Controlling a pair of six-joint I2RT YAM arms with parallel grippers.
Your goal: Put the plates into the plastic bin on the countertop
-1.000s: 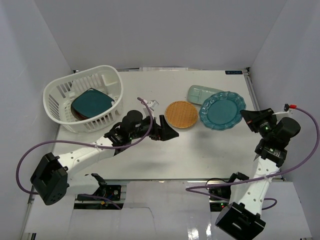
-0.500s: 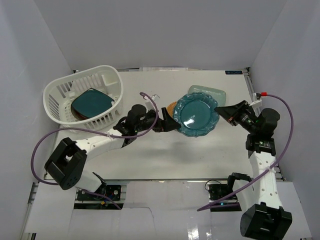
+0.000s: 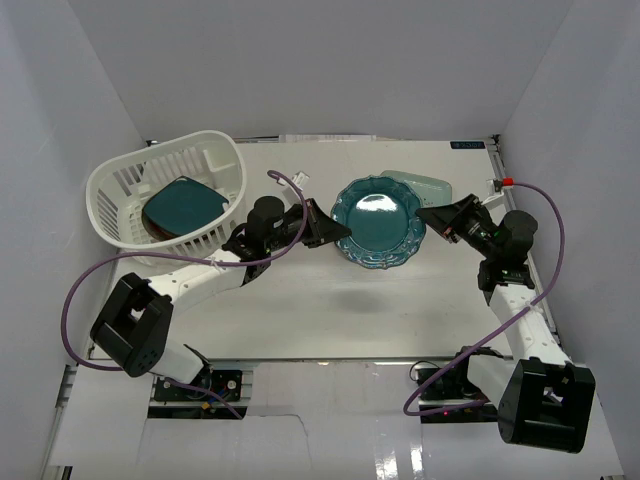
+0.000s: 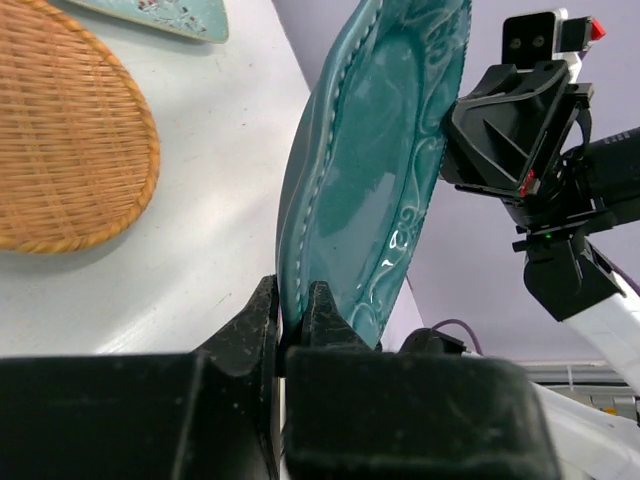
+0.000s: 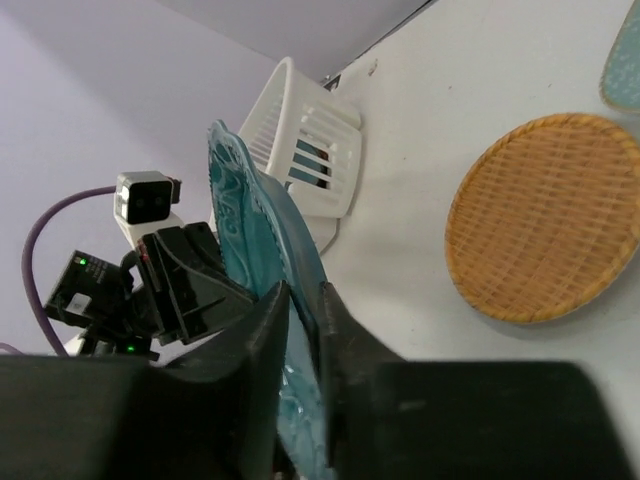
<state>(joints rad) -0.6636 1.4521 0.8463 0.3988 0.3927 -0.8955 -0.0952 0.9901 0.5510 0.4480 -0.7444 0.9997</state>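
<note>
The teal scalloped plate (image 3: 378, 220) hangs roughly level above the countertop (image 3: 300, 300), between both grippers. My left gripper (image 3: 340, 232) is shut on its left rim; in the left wrist view the rim (image 4: 370, 170) is pinched tight between the fingertips of that gripper (image 4: 293, 310). My right gripper (image 3: 422, 214) straddles the opposite rim (image 5: 250, 200), and its jaws (image 5: 303, 300) stand slightly apart with a thin gap beside the plate. The white plastic bin (image 3: 215, 138) at far left holds a dark-teal square plate (image 3: 183, 207). The orange woven plate (image 4: 60, 140) lies flat under the lifted plate.
A pale-green tray (image 3: 430, 182) lies at the back right, partly behind the teal plate. White walls enclose the countertop on three sides. Purple cables loop off both arms. The bin's slotted wall (image 5: 305, 150) shows behind the left gripper in the right wrist view.
My right arm lifted the teal plate off the table and carried it left. The left gripper reached in and closed on its left rim. The right jaws have loosened.
</note>
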